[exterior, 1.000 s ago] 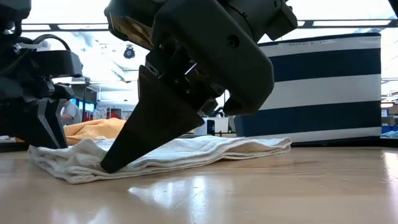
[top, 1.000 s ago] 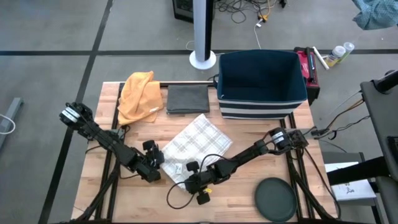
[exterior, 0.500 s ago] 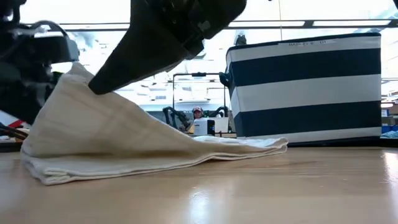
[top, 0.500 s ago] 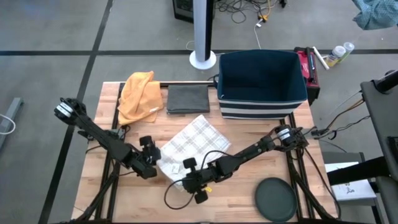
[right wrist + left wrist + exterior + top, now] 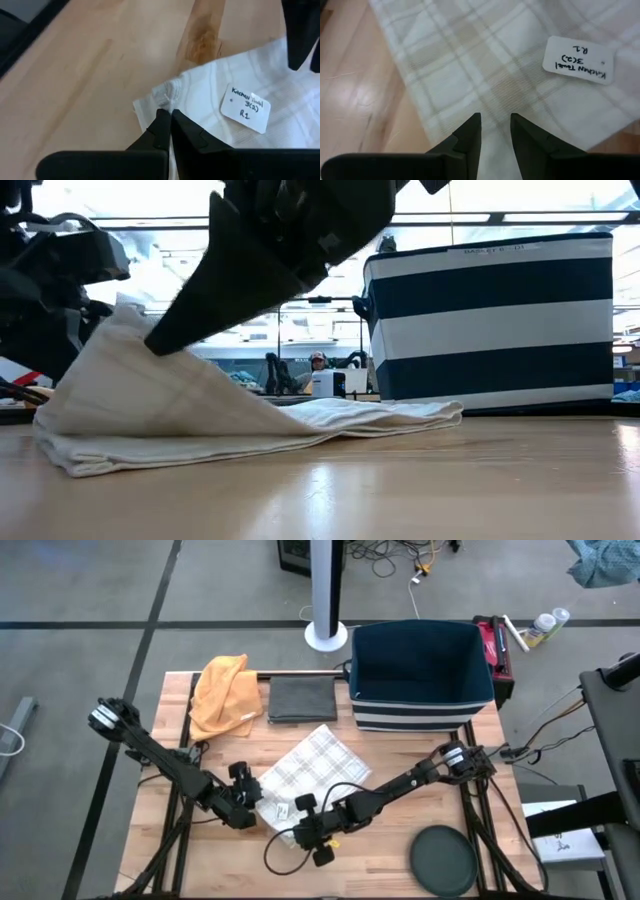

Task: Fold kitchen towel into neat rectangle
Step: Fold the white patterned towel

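Towel: white plaid cotton kitchen towel (image 5: 305,775) lies mid-worktop, near edge raised.
Right gripper (image 5: 167,116): jaws pinching the near corner.
Left gripper (image 5: 495,125): jaws narrowly parted, gripping the left corner.
Technique: carry both corners level to the far edge, keeping the fabric taut.

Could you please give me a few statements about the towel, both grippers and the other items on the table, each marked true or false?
1. The right gripper is shut on a corner of the kitchen towel. True.
2. The towel lies flat all over. False: its gripped end is lifted off the table.
3. A white label is on the towel. True.
4. The striped bin holds the orange cloth. False: the cloth lies on the table.
5. The left gripper is above the towel. True.
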Controlling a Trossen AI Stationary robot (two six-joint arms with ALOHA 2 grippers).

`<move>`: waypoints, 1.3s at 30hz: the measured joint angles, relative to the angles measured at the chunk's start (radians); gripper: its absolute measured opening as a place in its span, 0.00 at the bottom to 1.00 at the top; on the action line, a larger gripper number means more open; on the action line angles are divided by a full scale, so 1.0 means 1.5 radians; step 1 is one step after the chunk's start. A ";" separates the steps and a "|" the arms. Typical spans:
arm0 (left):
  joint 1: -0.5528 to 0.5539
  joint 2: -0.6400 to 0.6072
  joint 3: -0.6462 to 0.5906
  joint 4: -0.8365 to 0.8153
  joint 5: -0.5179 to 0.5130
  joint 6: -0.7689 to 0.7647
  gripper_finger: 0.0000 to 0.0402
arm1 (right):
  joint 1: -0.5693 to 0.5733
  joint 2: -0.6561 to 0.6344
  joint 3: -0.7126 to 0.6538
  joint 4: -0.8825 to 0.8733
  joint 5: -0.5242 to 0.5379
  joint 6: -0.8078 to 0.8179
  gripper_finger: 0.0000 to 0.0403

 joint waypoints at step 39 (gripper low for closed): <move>-0.049 0.203 0.060 0.367 0.006 0.030 0.24 | -0.007 0.060 -0.003 0.062 -0.015 0.024 0.01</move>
